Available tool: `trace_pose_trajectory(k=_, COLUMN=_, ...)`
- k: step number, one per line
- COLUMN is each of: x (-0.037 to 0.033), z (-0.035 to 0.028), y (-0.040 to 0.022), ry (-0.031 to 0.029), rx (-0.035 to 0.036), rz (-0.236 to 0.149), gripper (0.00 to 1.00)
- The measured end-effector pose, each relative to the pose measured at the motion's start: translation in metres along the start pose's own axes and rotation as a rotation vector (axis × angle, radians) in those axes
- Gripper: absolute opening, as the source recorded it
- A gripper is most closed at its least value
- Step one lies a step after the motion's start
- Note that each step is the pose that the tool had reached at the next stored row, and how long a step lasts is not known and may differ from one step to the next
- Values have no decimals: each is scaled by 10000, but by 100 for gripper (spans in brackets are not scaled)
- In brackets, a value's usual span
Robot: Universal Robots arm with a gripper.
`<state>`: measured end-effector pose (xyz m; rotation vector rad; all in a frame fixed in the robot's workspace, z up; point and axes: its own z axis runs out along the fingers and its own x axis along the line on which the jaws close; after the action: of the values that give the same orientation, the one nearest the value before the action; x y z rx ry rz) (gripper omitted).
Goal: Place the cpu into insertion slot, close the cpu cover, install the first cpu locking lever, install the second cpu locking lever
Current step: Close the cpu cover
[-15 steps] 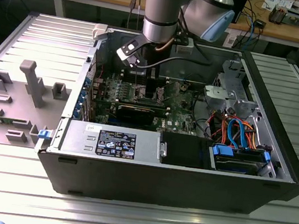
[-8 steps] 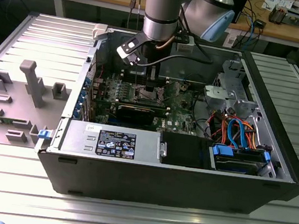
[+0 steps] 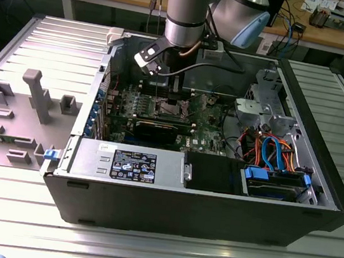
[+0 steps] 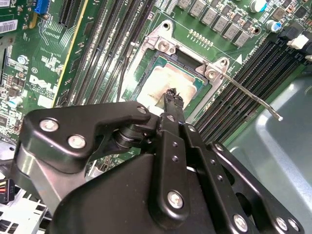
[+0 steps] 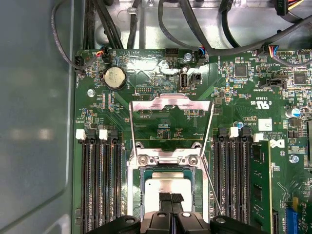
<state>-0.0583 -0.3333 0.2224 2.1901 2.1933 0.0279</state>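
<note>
A ribbed metal counter [image 3: 13, 209] carries a black computer case [image 3: 179, 213] lying on its side with the side panel off. A set of grey plastic fixtures [image 3: 36, 94] stands on the counter at the exterior view's left, just beside the case. The robot arm [image 3: 185, 9] reaches straight down into the case, over the green motherboard [image 5: 161, 90].

In the first wrist view, the cpu cover [image 5: 170, 103], a thin silver frame with a square window, is swung open and back from its hinge, and green board shows through the window. Just beside the hinge is the insertion slot [image 5: 142, 192]. The cpu [image 5: 163, 185], a square chip with a silver-grey top, already sits inside it.

The hand [image 5: 171, 197] is directly over the cpu. Its two black fingers [image 4: 173, 105] are pressed together with nothing between them, and their tips are at the chip's top.

In the second wrist view, a thin wire locking lever [image 4: 248, 95] runs from a corner of the slot out across the long black memory slots [image 5: 100, 185]. A round coin battery [image 5: 115, 77] sits further up the board.
</note>
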Motion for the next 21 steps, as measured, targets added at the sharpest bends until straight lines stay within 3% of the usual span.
trace_pose_trajectory(k=7, x=0, z=-7, y=0, ry=-2, rx=1, rz=0, gripper=11)
trace_pose_trajectory(k=9, x=-1, z=-38, y=2, ry=-1, rx=0, rz=0, gripper=11)
trace_pose_trajectory(k=15, x=-4, z=-243, y=11, ry=-1, rx=1, rz=0, gripper=11)
trace_pose_trajectory(k=17, x=-4, z=-362, y=16, ry=-7, rx=1, rz=-1, gripper=11)
trace_pose_trajectory(k=18, x=-3, z=-365, y=19, ry=-6, rx=9, rz=0, gripper=11)
trace_pose_trajectory(k=19, x=-3, z=-364, y=28, ry=-4, rx=55, rz=-5, gripper=11)
trace_pose_trajectory(k=20, x=-3, z=-364, y=43, ry=-5, rx=194, rz=-29, gripper=11)
trace_pose_trajectory(k=21, x=-3, z=-364, y=48, ry=-5, rx=286, rz=-30, gripper=11)
